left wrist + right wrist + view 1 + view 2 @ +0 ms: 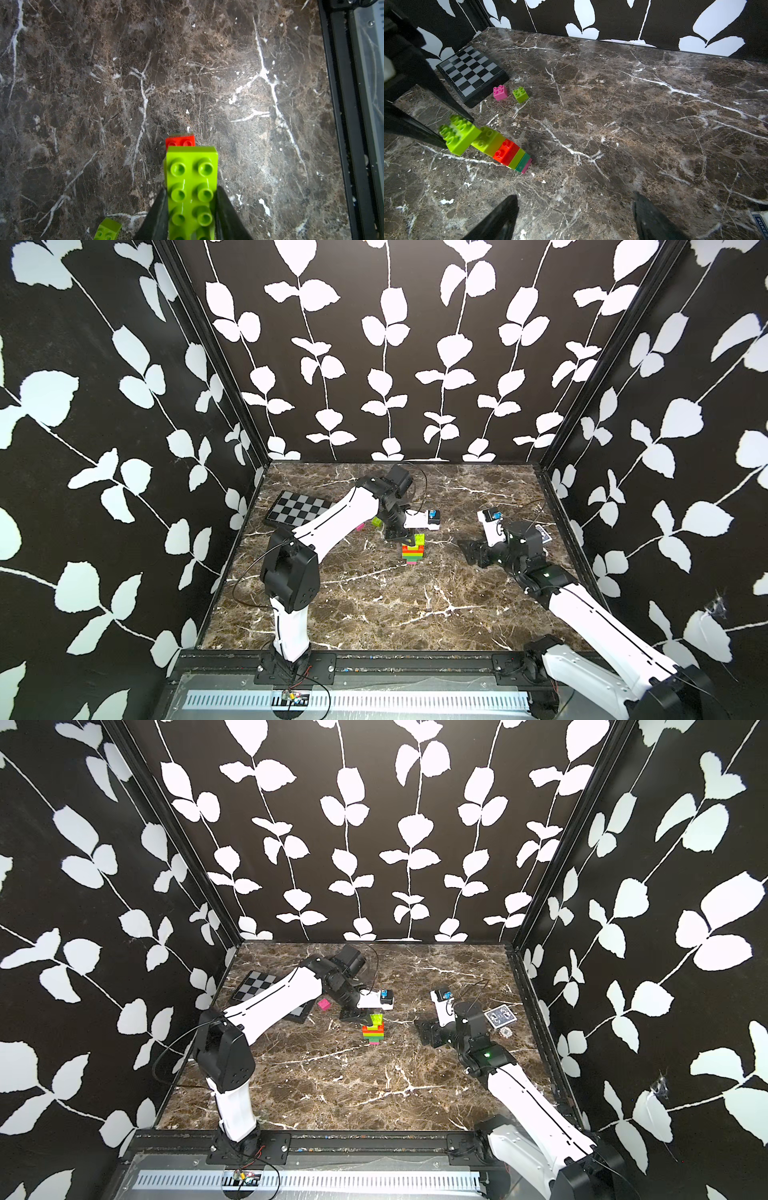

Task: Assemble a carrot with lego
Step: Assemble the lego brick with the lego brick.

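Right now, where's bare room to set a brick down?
Most room: the table between the brick stack and the front rail. Also bare: from the right tool to the back wall. Crowded: a pink brick and a small lime brick beside the checkered board, the left tool at the stack, cards by the right arm.

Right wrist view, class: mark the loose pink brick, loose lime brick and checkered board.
loose pink brick (500, 92): right wrist view, body centre.
loose lime brick (520, 95): right wrist view, body centre.
checkered board (469, 70): right wrist view, top face.
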